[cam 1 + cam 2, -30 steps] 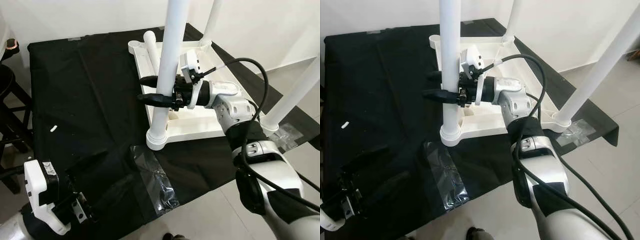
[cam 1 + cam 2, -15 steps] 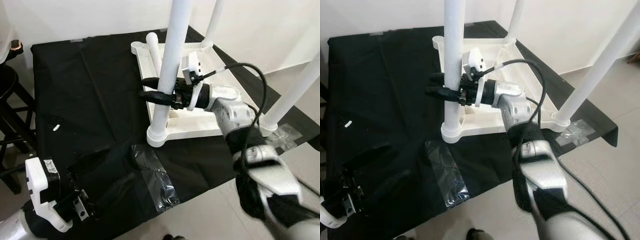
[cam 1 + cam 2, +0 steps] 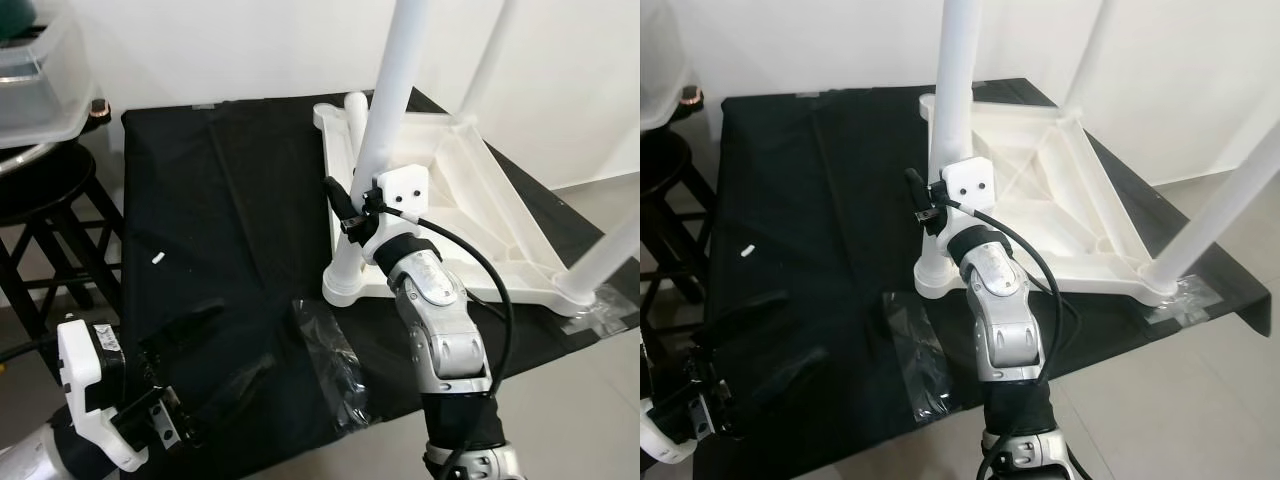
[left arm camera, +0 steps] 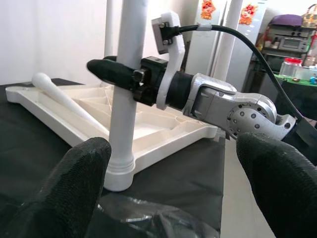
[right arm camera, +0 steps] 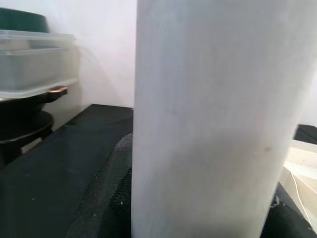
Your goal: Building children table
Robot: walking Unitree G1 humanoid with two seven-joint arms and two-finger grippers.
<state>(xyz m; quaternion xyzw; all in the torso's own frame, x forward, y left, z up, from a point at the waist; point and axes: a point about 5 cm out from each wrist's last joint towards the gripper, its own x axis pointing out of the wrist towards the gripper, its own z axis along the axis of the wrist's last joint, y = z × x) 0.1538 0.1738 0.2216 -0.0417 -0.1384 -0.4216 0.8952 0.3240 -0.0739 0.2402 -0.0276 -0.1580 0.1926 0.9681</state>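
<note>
Basically leg-fitting step: right gripper (image 4: 119, 75) has its two black fingers clamped around the near white leg (image 3: 385, 130), well up from the collar where the leg enters the corner socket (image 3: 342, 285) of the upturned tabletop (image 3: 470, 215). From the right wrist view the leg sits tight between the pads, so it's grasping the leg. Looks like the leg is being seated or twisted home in that socket; can't tell if it's fully in. Next move probably calls for turning or pressing the leg along its own axis, keeping it upright so the tabletop doesn't slide on the cloth.

Left gripper (image 3: 215, 350) hovers high over the near edge of the black cloth (image 3: 210, 220), fingers spread apart, holding nothing, well apart from the tabletop.

Table: white plastic, lying underside up on the black cloth, ribbed frame showing. Standing legs at the near left corner, the near right corner (image 3: 610, 250) and a far corner (image 3: 490, 60). One loose leg (image 3: 352, 125) lies along the tabletop's left edge, so the fourth corner is likely still to do. Clear plastic wrap (image 3: 335, 355) on the cloth near the front edge. Small white bit (image 3: 156, 257) on the cloth to the left.
</note>
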